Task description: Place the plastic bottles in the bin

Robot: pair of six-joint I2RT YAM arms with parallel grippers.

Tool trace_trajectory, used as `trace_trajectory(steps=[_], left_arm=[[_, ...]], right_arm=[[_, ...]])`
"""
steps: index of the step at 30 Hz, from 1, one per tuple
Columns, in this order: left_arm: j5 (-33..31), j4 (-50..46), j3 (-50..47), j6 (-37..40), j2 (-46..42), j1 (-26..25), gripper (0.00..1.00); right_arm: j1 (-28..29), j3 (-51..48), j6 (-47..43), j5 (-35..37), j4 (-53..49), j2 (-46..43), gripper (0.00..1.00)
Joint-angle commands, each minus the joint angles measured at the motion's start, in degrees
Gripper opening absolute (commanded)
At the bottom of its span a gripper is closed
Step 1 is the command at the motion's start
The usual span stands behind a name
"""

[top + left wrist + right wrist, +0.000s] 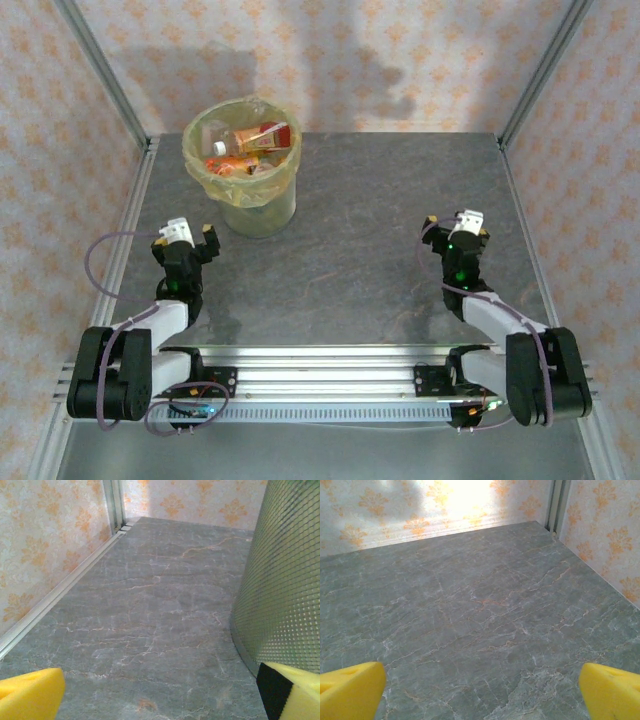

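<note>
The bin stands at the back left of the table, lined with a translucent yellow-green bag. Several plastic bottles with orange and red labels lie inside it. My left gripper hovers just left of the bin's base, open and empty; in the left wrist view its yellow fingers frame bare table, with the bin's mesh wall at the right. My right gripper is over the right side of the table, open, with nothing between its yellow fingertips.
The grey marbled tabletop is bounded by aluminium frame posts and patterned walls on three sides. A metal rail runs along the near edge between the arm bases.
</note>
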Motion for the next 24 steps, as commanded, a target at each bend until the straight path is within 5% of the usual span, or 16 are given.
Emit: trace_trajectory(steps=[1, 13, 20, 24], left_arm=[[1.06, 2.16, 0.0, 0.79, -0.44, 1.0, 1.0], [6.89, 1.05, 1.72, 0.93, 1.26, 4.68, 1.0], [10.64, 1.6, 0.94, -1.43, 0.49, 4.66, 1.0], [11.04, 2.13, 0.41, -2.06, 0.12, 4.06, 1.0]], right_arm=[[-1.9, -0.81, -0.03, -4.34, 4.85, 1.51, 0.99], [-6.96, -0.24, -1.17, -16.34, 13.36, 12.1, 0.99], [-7.36, -0.62, -0.95, -17.68, 22.48, 21.37, 0.99], [-8.22, 1.1, -0.39, -18.52, 19.07, 21.43, 0.99]])
